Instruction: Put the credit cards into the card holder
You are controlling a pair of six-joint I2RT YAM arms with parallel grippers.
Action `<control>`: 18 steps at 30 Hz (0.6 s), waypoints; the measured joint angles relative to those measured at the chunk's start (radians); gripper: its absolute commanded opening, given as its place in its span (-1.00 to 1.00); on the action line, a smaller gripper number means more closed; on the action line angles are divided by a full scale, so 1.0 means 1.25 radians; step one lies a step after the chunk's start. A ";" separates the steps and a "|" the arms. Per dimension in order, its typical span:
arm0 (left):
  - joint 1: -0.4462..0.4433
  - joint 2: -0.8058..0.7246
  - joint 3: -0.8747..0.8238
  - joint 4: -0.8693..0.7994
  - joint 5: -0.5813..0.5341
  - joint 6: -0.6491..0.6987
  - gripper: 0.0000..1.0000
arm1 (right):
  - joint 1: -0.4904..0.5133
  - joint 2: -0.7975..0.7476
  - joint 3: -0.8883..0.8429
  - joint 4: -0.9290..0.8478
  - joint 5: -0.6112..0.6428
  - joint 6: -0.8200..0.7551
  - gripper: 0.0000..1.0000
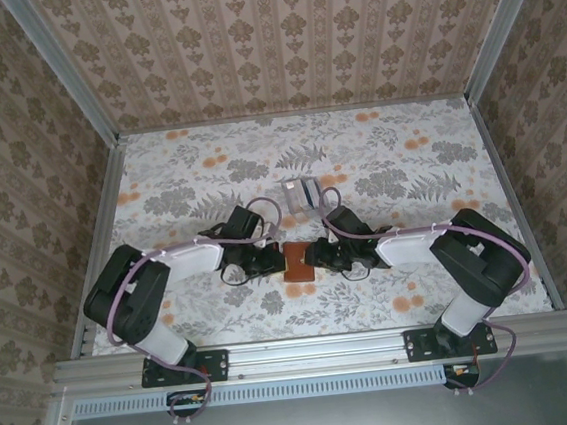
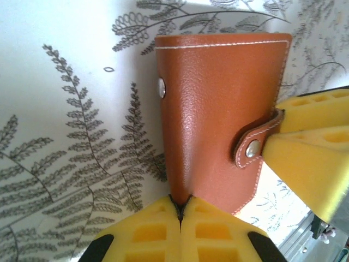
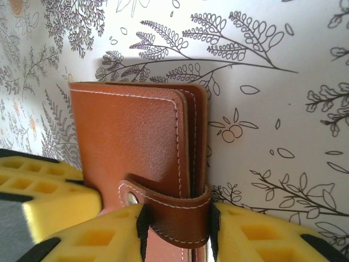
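Finding no card loaded: the card holder (image 1: 297, 261) sits snapped shut, the credit cards (image 1: 301, 193) waiting above it in the frame. Your left gripper (image 2: 180, 206) pinches its edge; your right gripper (image 3: 177, 221) clamps its strap (image 3: 166, 201).

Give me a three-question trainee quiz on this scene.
1. True or false: the wallet lies spread open.
2. What is in the right claw? A) a pen B) the strap C) a coin
3. Fill in: the left claw is ___ on the wallet's edge.
Key: 1 false; 2 B; 3 shut.
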State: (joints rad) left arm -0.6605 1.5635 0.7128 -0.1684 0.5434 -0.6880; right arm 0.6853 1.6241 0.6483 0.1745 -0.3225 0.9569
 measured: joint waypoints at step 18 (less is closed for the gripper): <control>-0.015 -0.130 0.005 -0.041 -0.021 -0.060 -1.00 | 0.149 -0.025 0.242 -0.312 0.284 -0.096 -0.09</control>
State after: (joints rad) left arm -0.6792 1.4014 0.7185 -0.2192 0.5167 -0.7624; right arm 0.8719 1.5925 0.9504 -0.2150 0.0322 0.8368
